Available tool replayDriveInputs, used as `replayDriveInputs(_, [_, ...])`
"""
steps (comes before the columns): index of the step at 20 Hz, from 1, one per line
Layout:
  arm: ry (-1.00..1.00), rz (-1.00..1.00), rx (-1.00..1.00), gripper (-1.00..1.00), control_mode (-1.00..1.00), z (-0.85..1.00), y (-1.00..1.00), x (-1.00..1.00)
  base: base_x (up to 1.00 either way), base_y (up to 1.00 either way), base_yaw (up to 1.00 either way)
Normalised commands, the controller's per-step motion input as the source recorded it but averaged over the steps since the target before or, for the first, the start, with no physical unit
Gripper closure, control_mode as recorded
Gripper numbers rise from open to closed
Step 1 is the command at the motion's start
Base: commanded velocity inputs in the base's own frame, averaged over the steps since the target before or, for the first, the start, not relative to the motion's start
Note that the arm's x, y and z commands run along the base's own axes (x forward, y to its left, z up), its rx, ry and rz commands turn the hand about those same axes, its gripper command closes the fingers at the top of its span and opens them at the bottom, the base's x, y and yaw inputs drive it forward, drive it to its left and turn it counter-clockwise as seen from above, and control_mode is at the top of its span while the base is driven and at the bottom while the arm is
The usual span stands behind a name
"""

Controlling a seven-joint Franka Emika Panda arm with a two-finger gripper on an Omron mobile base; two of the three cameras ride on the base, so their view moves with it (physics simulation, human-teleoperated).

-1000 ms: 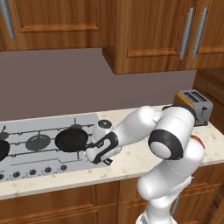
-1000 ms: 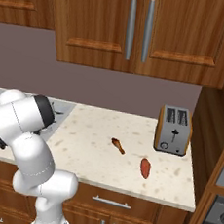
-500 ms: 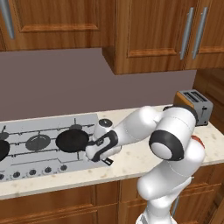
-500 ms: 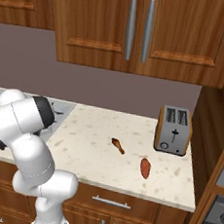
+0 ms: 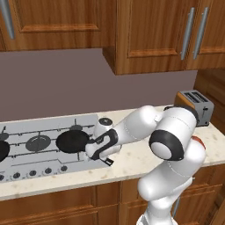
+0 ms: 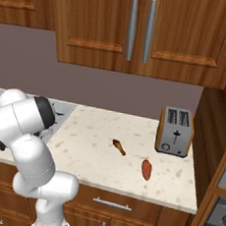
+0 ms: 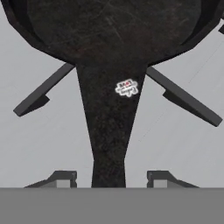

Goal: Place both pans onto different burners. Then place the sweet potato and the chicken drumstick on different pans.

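Gripper (image 7: 109,177) is let go: I see its two tips apart on each side of the pan's (image 5: 73,141) handle, not pinching it. That black pan sits on a stove (image 5: 26,132) burner. Next things lie far from the stove, toward the toaster (image 6: 175,131). I think the drumstick (image 6: 119,147) comes first; the orange-red sweet potato (image 6: 146,169) lies just past it, pointing across the counter (image 6: 96,152).

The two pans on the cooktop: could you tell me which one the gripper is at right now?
The right-hand pan, fully in the left base view, its handle running between the gripper's open fingers. The other pan sits cut off at the cooktop's far left edge.
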Motion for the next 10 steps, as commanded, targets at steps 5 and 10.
replayDriveInputs(5, [0.00,0.00,0.00,-1.00,-1.00,0.05,0.00,0.00,0.00,0.00,0.00])
replayDriveInputs(10, [0.00,0.00,0.00,-1.00,-1.00,0.28,-0.03,-0.10,0.00,0.00,0.00])
